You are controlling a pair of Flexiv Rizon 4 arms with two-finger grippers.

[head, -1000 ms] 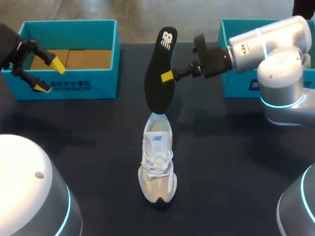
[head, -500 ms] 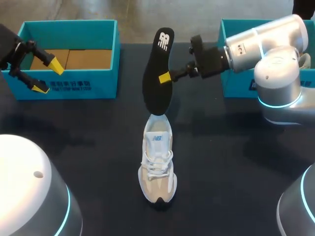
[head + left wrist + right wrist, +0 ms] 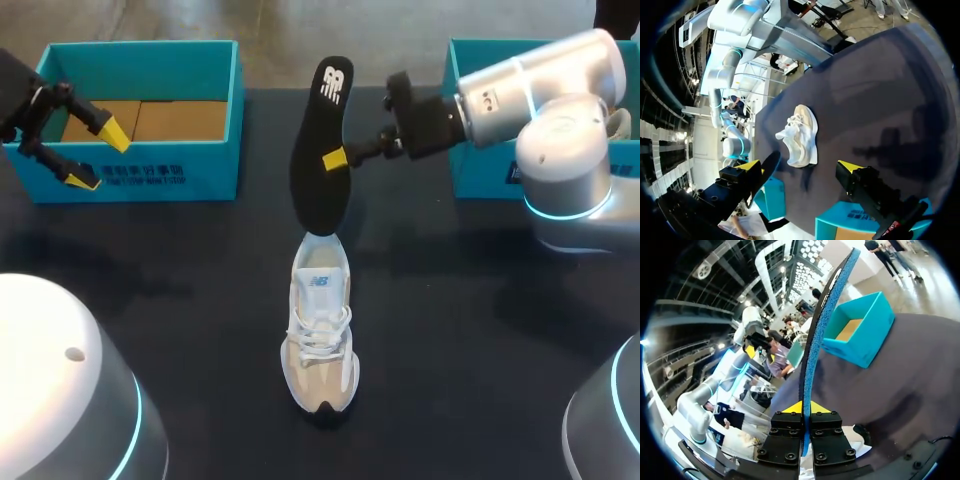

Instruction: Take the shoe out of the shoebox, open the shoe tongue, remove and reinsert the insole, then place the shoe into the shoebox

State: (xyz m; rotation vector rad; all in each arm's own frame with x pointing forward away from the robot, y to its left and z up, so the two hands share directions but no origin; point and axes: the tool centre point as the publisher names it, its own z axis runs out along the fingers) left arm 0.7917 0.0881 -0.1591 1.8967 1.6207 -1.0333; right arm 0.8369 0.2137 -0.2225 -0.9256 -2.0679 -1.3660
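Shoe (image 3: 320, 335): it stands upright near the centre of the surface (image 3: 450, 330), toe toward 6 o'clock and heel toward 12 o'clock, laces up. It is out of both boxes.

1. Right hand (image 3: 335, 160). I hold it at about 12 o'clock from the shoe, above the surface. Its fingers are narrow, clamped flat on the two faces of the insole (image 3: 320, 150). The right wrist view shows the insole's blue edge rising straight out from between my yellow tips.
2. Insole. It hangs nearly upright, with the heel end and its printed mark at the top. The toe end points down at the shoe's heel opening. I cannot tell whether that end touches the collar or hangs just clear of it.
3. Left hand (image 3: 98, 153). I hold it wide and with nothing in it, at 10 o'clock, over the front wall of the shoebox (image 3: 150, 60). It is well apart from the shoe.
4. Boxes. A second box (image 3: 465, 150) sits at 2 o'clock, behind my right arm.

Step in hand, as I judge it: the insole is out, so removal is done and reinsertion is due.

The next move calls for tilting the insole along the shoe's length. I would then feed the toe end down through the opening toward 6 o'clock. The shoe stands free and may slide or tip under that push, so my left hand may be needed to steady it.
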